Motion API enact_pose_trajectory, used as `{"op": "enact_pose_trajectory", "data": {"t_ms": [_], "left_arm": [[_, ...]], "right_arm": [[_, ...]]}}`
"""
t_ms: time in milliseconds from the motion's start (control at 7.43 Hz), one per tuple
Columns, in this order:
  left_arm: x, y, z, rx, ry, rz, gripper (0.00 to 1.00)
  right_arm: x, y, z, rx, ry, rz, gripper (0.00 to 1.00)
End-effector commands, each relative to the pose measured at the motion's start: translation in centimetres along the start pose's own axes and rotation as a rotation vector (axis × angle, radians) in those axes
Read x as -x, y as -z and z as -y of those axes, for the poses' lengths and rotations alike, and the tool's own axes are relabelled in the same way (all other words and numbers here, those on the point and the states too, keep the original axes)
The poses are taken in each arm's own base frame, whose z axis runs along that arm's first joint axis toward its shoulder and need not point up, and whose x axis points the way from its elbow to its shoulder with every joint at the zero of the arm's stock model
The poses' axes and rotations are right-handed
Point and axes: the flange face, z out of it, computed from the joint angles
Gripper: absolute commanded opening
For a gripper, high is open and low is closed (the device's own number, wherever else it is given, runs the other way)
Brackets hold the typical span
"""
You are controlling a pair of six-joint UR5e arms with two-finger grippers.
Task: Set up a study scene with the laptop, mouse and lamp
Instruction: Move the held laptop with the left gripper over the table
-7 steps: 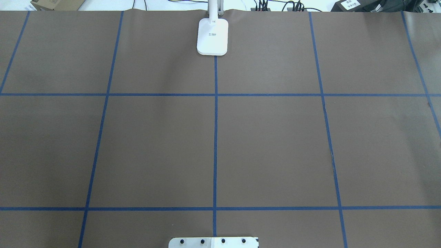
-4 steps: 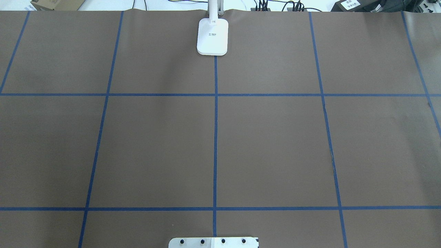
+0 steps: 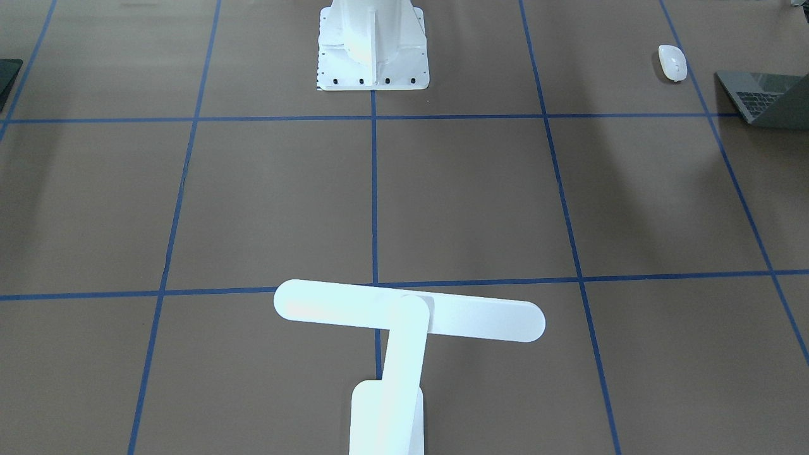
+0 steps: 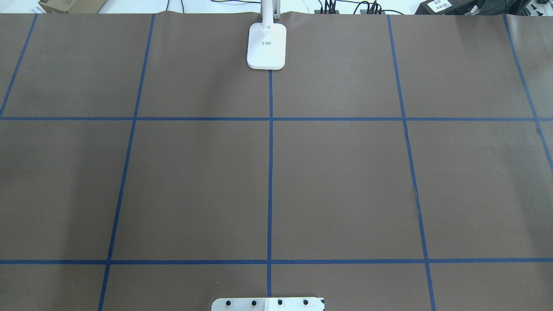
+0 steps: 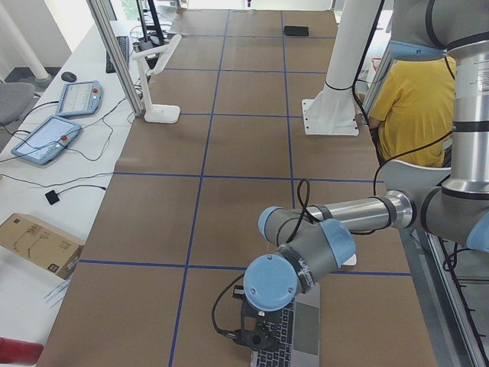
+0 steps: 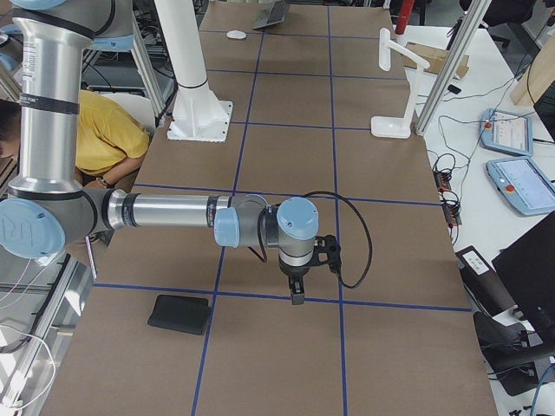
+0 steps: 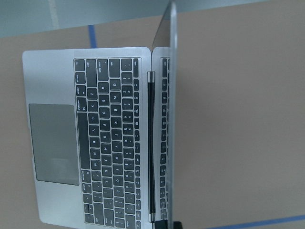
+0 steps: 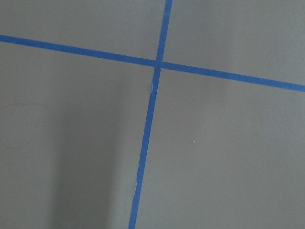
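Observation:
The laptop (image 7: 109,138) hangs open above the brown table, keys and trackpad up, its screen standing edge-on. It also shows at the table's end (image 3: 768,101) (image 5: 298,336) (image 6: 271,15). My left gripper (image 5: 258,342) hangs just over its keyboard; it is closed on the screen. The white mouse (image 3: 672,62) (image 6: 236,35) rests beside the laptop. At the far edge's middle stands the lamp (image 3: 411,313) (image 4: 266,45) (image 5: 157,84) (image 6: 395,78). My right gripper (image 6: 297,295) points down over bare table at the other end; its state cannot be told.
The white bolted pedestal (image 3: 373,50) (image 4: 268,303) (image 6: 198,121) stands at the near edge's middle. A black mat (image 6: 179,314) (image 5: 296,30) lies near my right arm. A person in a yellow shirt (image 5: 416,99) sits behind the robot. Pendants (image 5: 46,138) and cables lie beyond the table.

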Motion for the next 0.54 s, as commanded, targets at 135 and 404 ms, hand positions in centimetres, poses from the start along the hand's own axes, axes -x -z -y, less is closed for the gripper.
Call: {"op": "enact_pose_trajectory", "data": {"t_ms": [135, 404], "left_arm": [[-11.3, 2.0, -7.3, 0.053, -0.044, -0.058, 0.00], [-17.7, 2.1, -18.0, 0.047, -0.092, -0.049, 0.00]], "right_arm": [[-0.1, -0.1, -0.1, 0.003, -0.003, 0.004, 1.00], [-0.1, -0.2, -0.3, 0.004, -0.004, 0.003, 1.00]]}}
